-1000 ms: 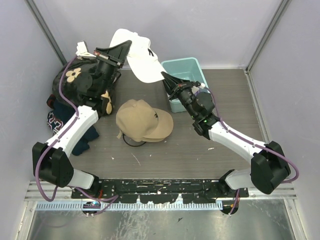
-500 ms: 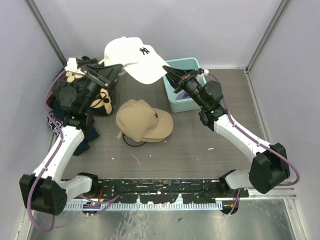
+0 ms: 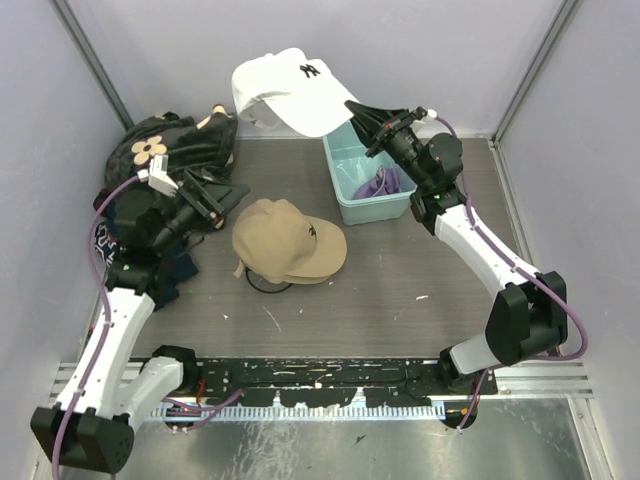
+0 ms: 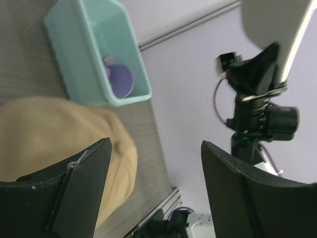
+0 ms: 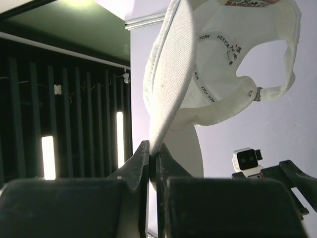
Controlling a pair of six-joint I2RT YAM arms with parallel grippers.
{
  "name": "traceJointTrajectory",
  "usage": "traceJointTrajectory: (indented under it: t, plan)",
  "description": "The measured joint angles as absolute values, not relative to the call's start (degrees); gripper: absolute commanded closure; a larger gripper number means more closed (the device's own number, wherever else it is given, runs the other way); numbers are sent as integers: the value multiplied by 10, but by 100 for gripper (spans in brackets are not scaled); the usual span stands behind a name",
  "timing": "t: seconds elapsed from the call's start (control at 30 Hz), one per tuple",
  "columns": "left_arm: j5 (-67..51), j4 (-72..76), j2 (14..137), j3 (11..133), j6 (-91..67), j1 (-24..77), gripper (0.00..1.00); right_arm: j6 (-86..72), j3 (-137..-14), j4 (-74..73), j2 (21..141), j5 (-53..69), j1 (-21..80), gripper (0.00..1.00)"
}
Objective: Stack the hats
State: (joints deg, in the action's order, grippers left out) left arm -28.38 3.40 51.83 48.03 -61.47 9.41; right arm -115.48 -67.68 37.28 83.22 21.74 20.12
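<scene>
My right gripper (image 3: 357, 110) is shut on the brim edge of the white hat (image 3: 288, 88) and holds it in the air by the back wall, above the bin's far left corner. From the right wrist the white hat (image 5: 218, 64) is held crown up in the pinched jaws of this gripper (image 5: 154, 148). The tan hat (image 3: 287, 240) lies mid-table, with a thin dark rim (image 3: 263, 284) showing under its near edge. A purple hat (image 3: 386, 183) sits in the teal bin. My left gripper (image 3: 226, 194) is open and empty, just left of the tan hat (image 4: 49, 134).
The teal bin (image 3: 349, 203) stands right of the tan hat. Black fabric with tan flowers (image 3: 165, 145) and dark navy clothing (image 3: 175, 272) are heaped at the far left. Walls close in the back and both sides.
My left gripper opened, let go of the white hat and came down and toward the front beside the tan hat. The right gripper carried the white hat up toward the back wall.
</scene>
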Motion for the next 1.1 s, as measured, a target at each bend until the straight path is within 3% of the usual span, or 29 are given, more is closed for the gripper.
traceJointTrajectory:
  t: [0.23,0.4,0.57,0.83,1.1]
  plan:
    - [-272,-228,510,579,-462,48,20,-1156,-731,382,852,288,164,99]
    - [-338,-319,601,618,-374,-71,24,-1157,-738,390,854,324,159,99]
    - [-426,-340,696,578,-342,-177,25,-1157,-738,390,855,348,159,99]
    - [-533,-295,728,492,-360,-173,24,-1156,-738,391,855,364,157,99]
    - [-560,-240,728,451,-389,-145,26,-1155,-737,392,855,371,156,99]
